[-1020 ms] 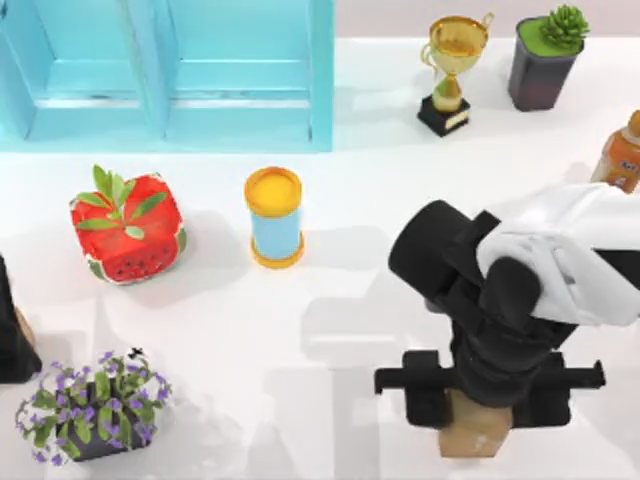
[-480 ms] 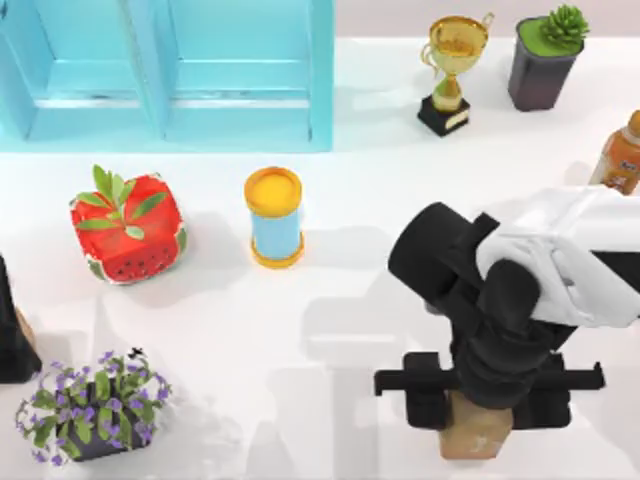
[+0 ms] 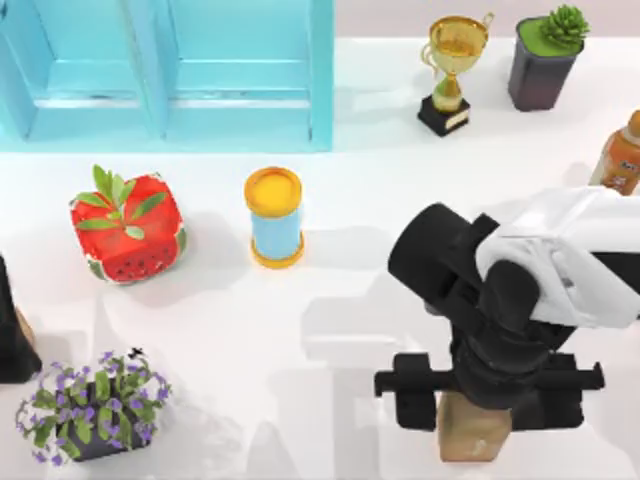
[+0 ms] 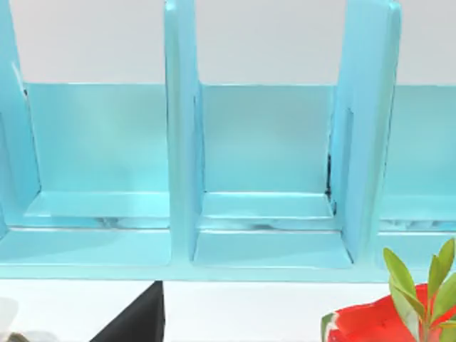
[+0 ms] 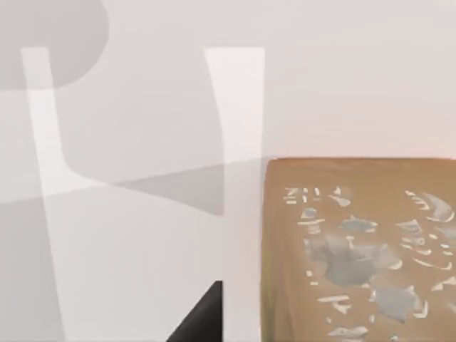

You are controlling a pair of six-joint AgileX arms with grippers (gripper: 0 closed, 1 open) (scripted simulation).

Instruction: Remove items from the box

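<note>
**One block being set out at the lower right**

One tan block point(image 3: 470, 430) is being straddled by the right gripper point(image 3: 490, 395) at the lower right of the top view, well apart from the blue box point(image 3: 170, 75) at upper left. The fingers are open, not clamped. Judged next: retreat. The left gripper is parked facing the box.

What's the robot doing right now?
Right tool over tan block, near table edge. Left arm parked, left side. Nothing blocking.
</note>
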